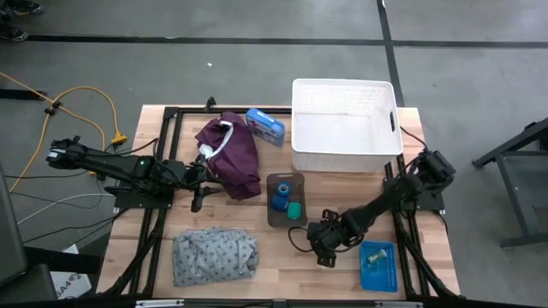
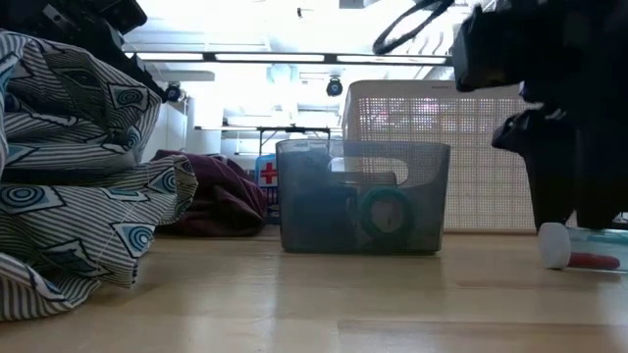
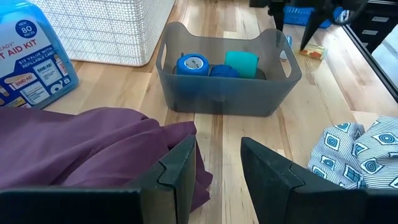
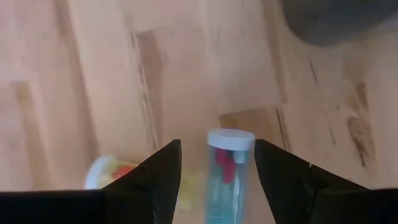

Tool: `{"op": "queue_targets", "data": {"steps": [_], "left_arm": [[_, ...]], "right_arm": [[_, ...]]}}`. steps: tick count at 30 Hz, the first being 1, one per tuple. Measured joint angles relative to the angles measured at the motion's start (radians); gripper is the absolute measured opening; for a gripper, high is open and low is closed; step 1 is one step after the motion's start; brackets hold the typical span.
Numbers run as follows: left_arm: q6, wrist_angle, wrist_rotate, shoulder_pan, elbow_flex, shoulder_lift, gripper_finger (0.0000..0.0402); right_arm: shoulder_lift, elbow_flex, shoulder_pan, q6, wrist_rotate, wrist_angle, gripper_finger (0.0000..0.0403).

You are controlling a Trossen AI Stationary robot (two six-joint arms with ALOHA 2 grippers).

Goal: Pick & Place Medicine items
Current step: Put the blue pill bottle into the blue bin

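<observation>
A clear tube with a white cap and red pieces inside (image 4: pixel 229 163) lies on the wood table, also low in the low view (image 2: pixel 557 245). My right gripper (image 4: pixel 217 148) points down over it, open, one finger on each side of the tube; no touch shows. A second small white-capped vial (image 4: pixel 109 177) lies beside it. A blue roll (image 3: pixel 193 64) and a green roll (image 3: pixel 241 62) sit in the grey bin (image 3: pixel 224 102). My left gripper (image 3: pixel 217 162) waits open at the left, above the maroon garment (image 3: pixel 93 143).
A white basket (image 1: pixel 347 152) stands at the far right, with a blue first aid kit box (image 1: pixel 265 126) next to it. A grey patterned cloth (image 1: pixel 214 255) lies at the near left. A blue tray (image 1: pixel 378 265) sits near my right gripper (image 1: pixel 325 250).
</observation>
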Motion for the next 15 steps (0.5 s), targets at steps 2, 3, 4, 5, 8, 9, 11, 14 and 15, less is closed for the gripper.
{"op": "queue_targets", "data": {"steps": [2, 3, 4, 5, 8, 9, 11, 14, 15], "left_arm": [[0.000, 0.000, 0.000, 0.000, 0.000, 0.000, 0.0123], [0.000, 0.000, 0.000, 0.000, 0.000, 0.000, 0.0123], [0.000, 0.000, 0.000, 0.000, 0.000, 0.000, 0.0123], [0.000, 0.000, 0.000, 0.000, 0.000, 0.000, 0.0123], [0.000, 0.000, 0.000, 0.000, 0.000, 0.000, 0.0123], [0.000, 0.000, 0.000, 0.000, 0.000, 0.000, 0.0123], [0.000, 0.000, 0.000, 0.000, 0.000, 0.000, 0.0123], [0.000, 0.000, 0.000, 0.000, 0.000, 0.000, 0.0123], [0.000, 0.000, 0.000, 0.000, 0.000, 0.000, 0.0123]], "right_arm": [[0.013, 0.000, 0.000, 0.000, -0.002, 0.008, 0.0192], [0.020, 0.000, 0.000, 0.000, -0.002, 0.014, 0.0192], [0.026, 0.000, 0.002, 0.000, -0.001, 0.016, 0.0192], [0.033, 0.000, 0.001, 0.000, -0.001, 0.016, 0.0192], [0.044, 0.000, 0.001, -0.003, -0.001, 0.020, 0.0192], [0.044, 0.000, 0.001, -0.003, -0.001, 0.021, 0.0192], [0.044, 0.000, 0.001, -0.003, 0.000, 0.020, 0.0192], [0.044, 0.000, 0.001, -0.003, 0.002, 0.021, 0.0190], [0.044, 0.000, 0.001, -0.003, 0.002, 0.019, 0.0188]]}}
